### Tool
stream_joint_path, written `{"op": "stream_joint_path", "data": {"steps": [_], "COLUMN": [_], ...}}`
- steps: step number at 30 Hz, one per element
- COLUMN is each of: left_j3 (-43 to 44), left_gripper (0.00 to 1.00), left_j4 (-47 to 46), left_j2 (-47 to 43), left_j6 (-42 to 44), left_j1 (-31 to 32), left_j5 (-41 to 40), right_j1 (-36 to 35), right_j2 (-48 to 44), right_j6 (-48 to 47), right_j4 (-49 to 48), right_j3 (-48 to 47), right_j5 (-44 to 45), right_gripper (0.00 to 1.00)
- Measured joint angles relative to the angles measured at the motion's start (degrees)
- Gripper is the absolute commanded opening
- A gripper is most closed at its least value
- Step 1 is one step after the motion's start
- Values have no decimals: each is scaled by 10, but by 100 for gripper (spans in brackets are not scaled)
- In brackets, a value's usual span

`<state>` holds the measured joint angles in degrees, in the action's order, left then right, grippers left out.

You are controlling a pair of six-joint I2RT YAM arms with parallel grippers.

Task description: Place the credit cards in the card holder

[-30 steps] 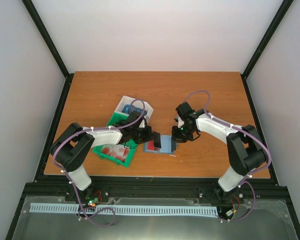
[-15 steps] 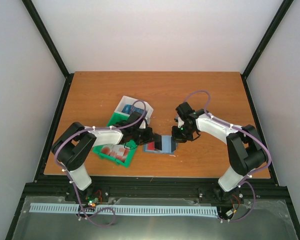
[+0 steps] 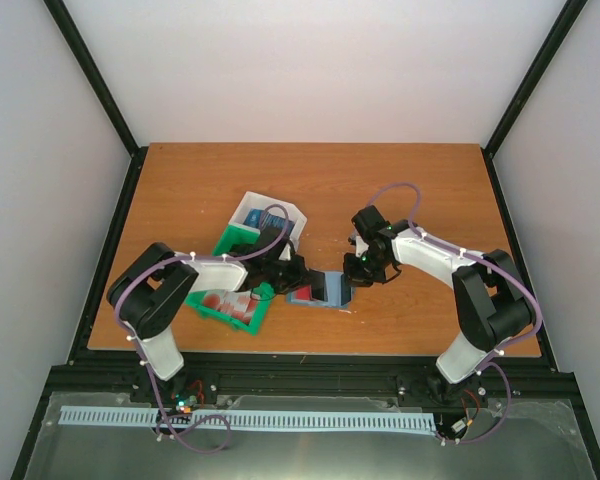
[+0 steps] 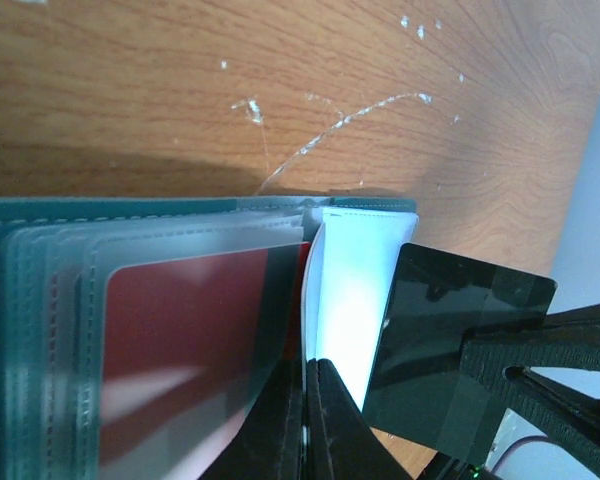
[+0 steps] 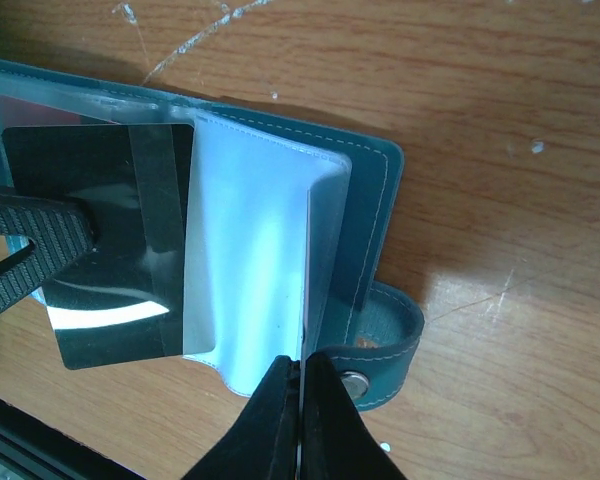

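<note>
The teal card holder (image 3: 338, 292) (image 4: 80, 212) (image 5: 365, 200) lies open on the table between both arms. A red card (image 4: 180, 340) sits in its left sleeve. My left gripper (image 3: 298, 277) (image 4: 313, 365) is shut on a dark card. My right gripper (image 3: 354, 272) (image 5: 302, 362) is shut on another dark card. The first dark card (image 3: 319, 287) (image 4: 430, 330) (image 5: 110, 300) stands between the grippers, one end under clear film. The fingers (image 5: 40, 235) of the left gripper overlap its edge.
A green bin (image 3: 236, 238) with red-and-white cards lies left of the holder, under my left forearm. A white bin (image 3: 252, 200) holding a blue card stands behind it. White scratches (image 4: 340, 120) mark the wood beside the holder. The table's near edge runs close below.
The left arm has shifted a little and its dark card stands slightly further right over the holder. Both grippers stay shut. The right arm has not moved.
</note>
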<state>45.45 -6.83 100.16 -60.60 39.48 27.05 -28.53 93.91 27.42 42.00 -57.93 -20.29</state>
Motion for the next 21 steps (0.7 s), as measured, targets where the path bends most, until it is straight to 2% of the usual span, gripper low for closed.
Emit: {"op": "stream_joint_path", "data": {"steps": [8, 21], "left_j3": [-14, -16], "left_gripper": [1, 2], "left_j4": [3, 0], "left_j2": [-12, -14], "left_j6": [-60, -88], "left_j1": [7, 12], "left_j5": [-31, -35], "right_j1": [0, 0], "right_j2": [0, -1], "right_j6": [0, 0], "right_j4": [-6, -17], "right_j3": [3, 11], "right_j5": [-3, -10], "right_gripper": [3, 3]}}
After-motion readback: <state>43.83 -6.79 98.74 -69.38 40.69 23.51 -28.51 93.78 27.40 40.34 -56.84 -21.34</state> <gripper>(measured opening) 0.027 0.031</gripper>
